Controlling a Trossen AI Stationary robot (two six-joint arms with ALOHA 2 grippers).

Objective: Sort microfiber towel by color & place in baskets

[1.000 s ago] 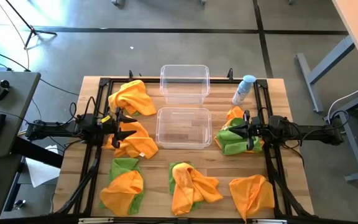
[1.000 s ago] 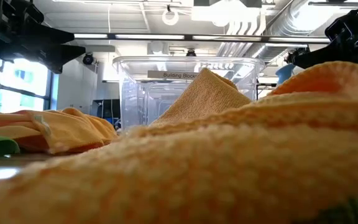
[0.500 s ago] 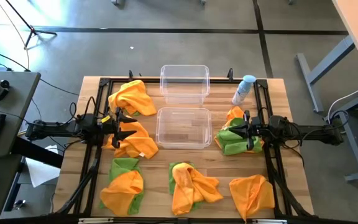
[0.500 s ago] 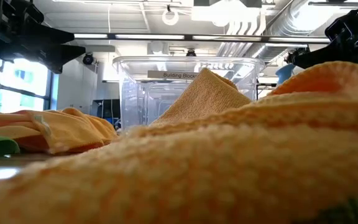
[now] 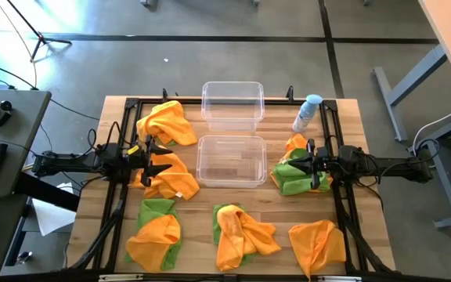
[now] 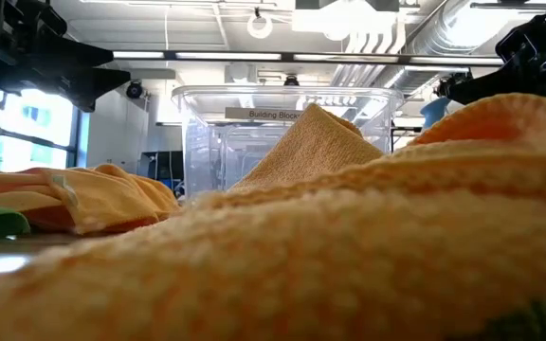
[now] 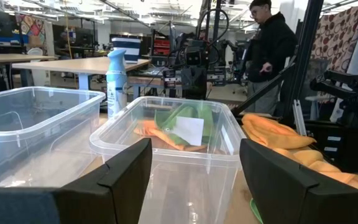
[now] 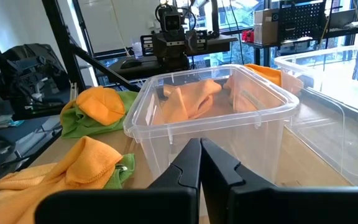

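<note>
Baskets (image 5: 232, 160) empty mid-table, towels (image 5: 165, 122) scattered, L arm jaws apart, R closed.

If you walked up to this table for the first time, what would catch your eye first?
Most striking are the bright orange and lime green microfiber towels lying in crumpled heaps around the wooden table. At its middle stand two see-through plastic tubs, both empty. A pale blue-white spray bottle stands at the far right, while the open left gripper and shut right gripper hover over towel piles on either side of the nearer tub.
</note>
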